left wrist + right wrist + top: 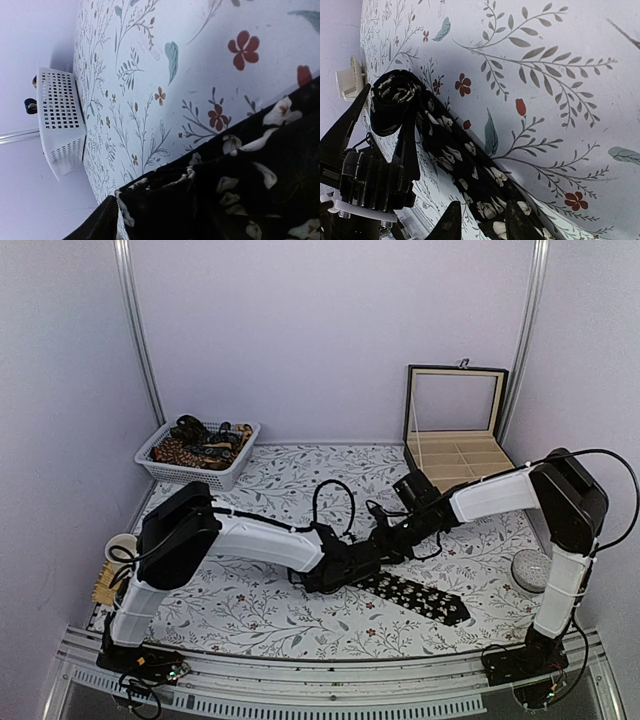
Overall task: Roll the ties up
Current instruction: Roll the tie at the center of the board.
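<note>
The black fabric necktie with pale flower specks (420, 598) lies just short of centre on the white tablecloth printed with leaves and small red flowers (250, 615). Its flat wide end points toward four o'clock. Its other end is wound into a small roll (395, 95) at mid-table.

The left gripper (391, 104) reaches in from eight o'clock. Its black fingers (347, 130) stand either side of that roll, close against it; whether they squeeze it I cannot tell. The right gripper (484, 212) comes from three o'clock with its jaws part-way apart, and the flat strip runs between them.

A grey speckled round puck (528, 570) sits at four o'clock and a white cup (122, 545) at eight.

Farther off, a white perforated plastic basket (235, 475) stands at eleven o'clock, heaped with brown-orange and black patterned ties (195, 445). An open black hinged box with cream compartments (450, 455) stands at one o'clock.
</note>
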You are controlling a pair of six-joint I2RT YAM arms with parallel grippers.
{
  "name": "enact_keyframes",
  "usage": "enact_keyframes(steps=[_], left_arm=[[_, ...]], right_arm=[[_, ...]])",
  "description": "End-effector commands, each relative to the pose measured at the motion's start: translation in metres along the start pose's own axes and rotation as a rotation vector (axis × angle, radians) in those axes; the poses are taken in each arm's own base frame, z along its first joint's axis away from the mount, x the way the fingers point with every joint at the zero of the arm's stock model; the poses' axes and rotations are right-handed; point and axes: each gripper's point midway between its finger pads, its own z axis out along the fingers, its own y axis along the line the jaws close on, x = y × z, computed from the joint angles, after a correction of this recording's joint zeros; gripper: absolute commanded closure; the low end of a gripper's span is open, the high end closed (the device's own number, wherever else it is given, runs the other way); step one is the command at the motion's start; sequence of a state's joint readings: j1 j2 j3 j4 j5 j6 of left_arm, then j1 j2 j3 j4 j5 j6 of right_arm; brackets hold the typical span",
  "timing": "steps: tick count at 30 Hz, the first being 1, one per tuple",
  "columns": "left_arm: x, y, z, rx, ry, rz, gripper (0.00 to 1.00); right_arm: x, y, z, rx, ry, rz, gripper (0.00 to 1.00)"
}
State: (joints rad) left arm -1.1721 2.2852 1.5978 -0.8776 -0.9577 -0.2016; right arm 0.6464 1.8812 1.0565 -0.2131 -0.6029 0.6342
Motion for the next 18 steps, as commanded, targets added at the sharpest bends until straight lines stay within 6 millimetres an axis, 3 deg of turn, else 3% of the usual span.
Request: enact_keyframes(steps=[1, 5, 18], left_arm=[[-0.012, -0.005, -0.008, 0.115, -0.026, -0.067, 0.43], [-0.015, 0.006, -0.012, 0.091, -0.027, -0.087, 0.41], [-0.025, 0.015, -0.015, 0.057, -0.044, -0.110, 0.38]], right_arm=[[-0.009, 0.028, -0.030, -0.047, -0.080, -0.067, 0.70], [-0.011, 0.031, -0.031, -0.052, -0.084, -0.070, 0.70], [-0.013, 0.031, -0.031, -0.051, -0.092, -0.067, 0.70]])
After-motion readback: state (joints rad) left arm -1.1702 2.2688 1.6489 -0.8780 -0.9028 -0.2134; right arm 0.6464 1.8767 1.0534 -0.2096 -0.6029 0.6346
